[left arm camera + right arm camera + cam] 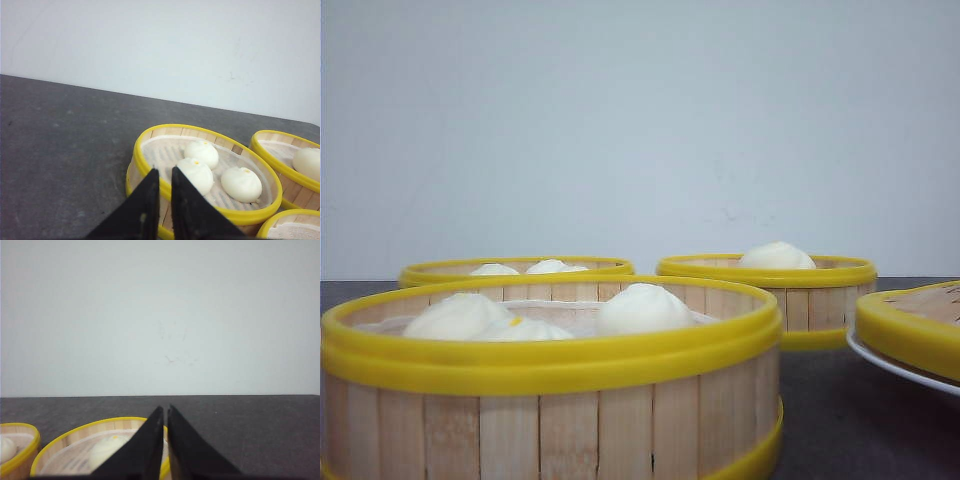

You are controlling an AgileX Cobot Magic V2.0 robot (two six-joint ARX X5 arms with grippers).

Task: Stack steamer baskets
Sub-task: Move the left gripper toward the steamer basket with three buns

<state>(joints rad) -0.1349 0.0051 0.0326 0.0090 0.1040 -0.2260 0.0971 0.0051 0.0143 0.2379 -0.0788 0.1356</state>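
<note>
The left gripper [165, 172] has its two black fingers drawn nearly together, a thin gap between the tips, and grasps nothing. It hangs above the near rim of the rear-left steamer basket [202, 172], which carries three white buns [241, 183] on a paper liner. The right gripper [165, 410] is likewise almost closed and empty, poised over the rear-right steamer basket [95, 447], which shows one bun [107, 450].

In the front view three baskets stand separately on the dark grey table [840, 410]: the nearest steamer basket [550, 385] fills the foreground with three buns, the other two sit behind it to the left and right. None is stacked yet. A flat yellow-rimmed lid [912, 325] rests on a white plate [890, 365] at the right edge.

Risks, as judged from this position:
- Fingers this narrow cannot straddle a basket wall; descending unchanged would strike the rim or press into a bun.
- A one-sided wall grip may tilt the basket and roll the buns.
- A misaligned placement would leave the upper base riding on the lower rim.

Each basket sits upright, opening upward. Being round, it has no long axis across the table; its only axis is vertical.
</note>
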